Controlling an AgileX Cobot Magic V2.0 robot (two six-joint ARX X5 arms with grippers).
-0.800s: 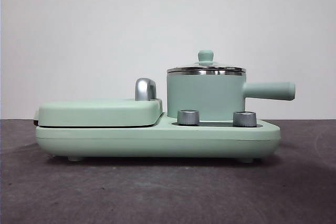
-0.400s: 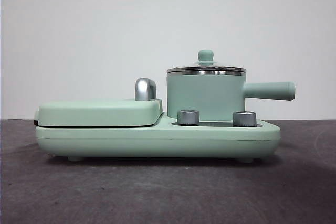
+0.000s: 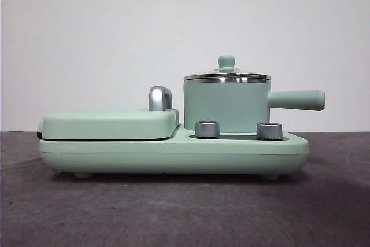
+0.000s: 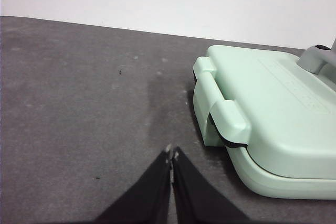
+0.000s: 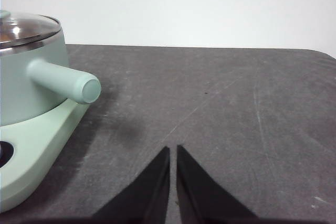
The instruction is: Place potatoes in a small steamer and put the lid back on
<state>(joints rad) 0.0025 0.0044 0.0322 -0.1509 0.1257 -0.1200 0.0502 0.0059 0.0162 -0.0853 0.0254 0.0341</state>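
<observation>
The small steamer (image 3: pixel 225 108) stands at the right end of a green appliance base, its straight handle (image 3: pixel 298 100) pointing right. The lid (image 3: pixel 226 76) sits flat on the steel rim. The right wrist view shows the steamer (image 5: pixel 26 87) and the lid (image 5: pixel 26 27). A faint orange-brown tint shows under the glass, but I cannot tell whether it is the potatoes. My right gripper (image 5: pixel 173 151) is shut and empty over the table, apart from the handle. My left gripper (image 4: pixel 171 153) is shut and empty beside the griddle end.
A flat green lidded griddle (image 3: pixel 110 124) fills the left half of the base (image 3: pixel 173 155), with a steel handle (image 3: pixel 160 98) behind it. Two steel knobs (image 3: pixel 207 129) sit in front of the steamer. Dark grey table surface runs all around.
</observation>
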